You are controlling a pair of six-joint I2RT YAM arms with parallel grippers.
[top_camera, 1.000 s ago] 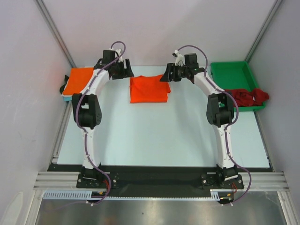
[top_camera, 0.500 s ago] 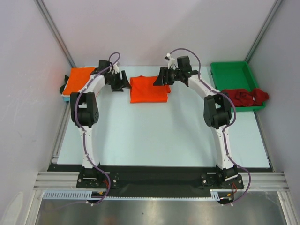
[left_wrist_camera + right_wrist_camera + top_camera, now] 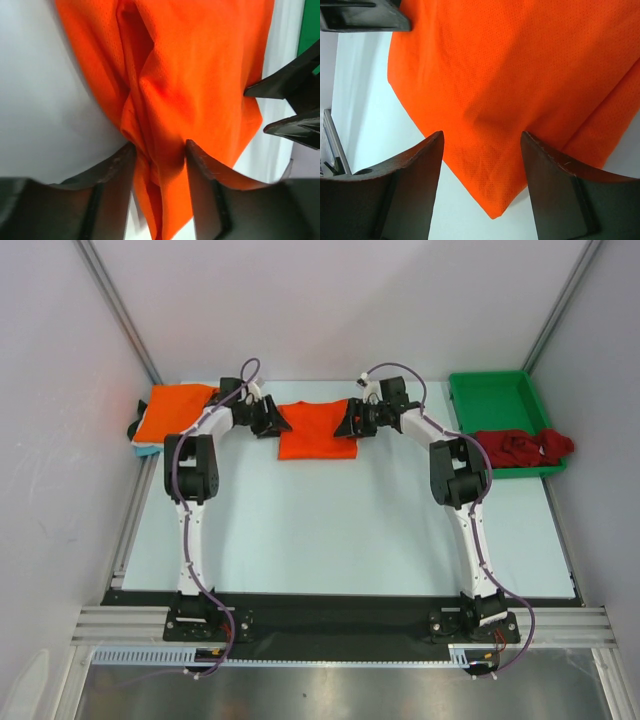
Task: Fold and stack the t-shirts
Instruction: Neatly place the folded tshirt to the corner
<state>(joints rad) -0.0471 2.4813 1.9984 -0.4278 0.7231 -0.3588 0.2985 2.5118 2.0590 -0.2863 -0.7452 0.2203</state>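
Observation:
A folded orange t-shirt (image 3: 318,432) lies at the back middle of the table. My left gripper (image 3: 272,421) is down on its left far corner. In the left wrist view this gripper (image 3: 157,152) stands part open, and a bunched ridge of the orange t-shirt (image 3: 190,80) between the fingers touches both. My right gripper (image 3: 349,421) is at the right far corner. It (image 3: 482,145) is open and straddles a flat corner of the orange t-shirt (image 3: 520,75) without touching it. Another orange t-shirt (image 3: 170,410) tops a pale blue one (image 3: 146,449) at the far left. A dark red t-shirt (image 3: 525,447) hangs over the tray's edge.
A green plastic tray (image 3: 497,398) stands at the back right corner. Grey walls close in the left, back and right sides. The right gripper's fingers (image 3: 295,107) show at the right of the left wrist view.
Both grippers moved inward and down onto the middle orange t-shirt's far corners. The left jaws narrowed, gathering cloth between them. The right jaws narrowed slightly.

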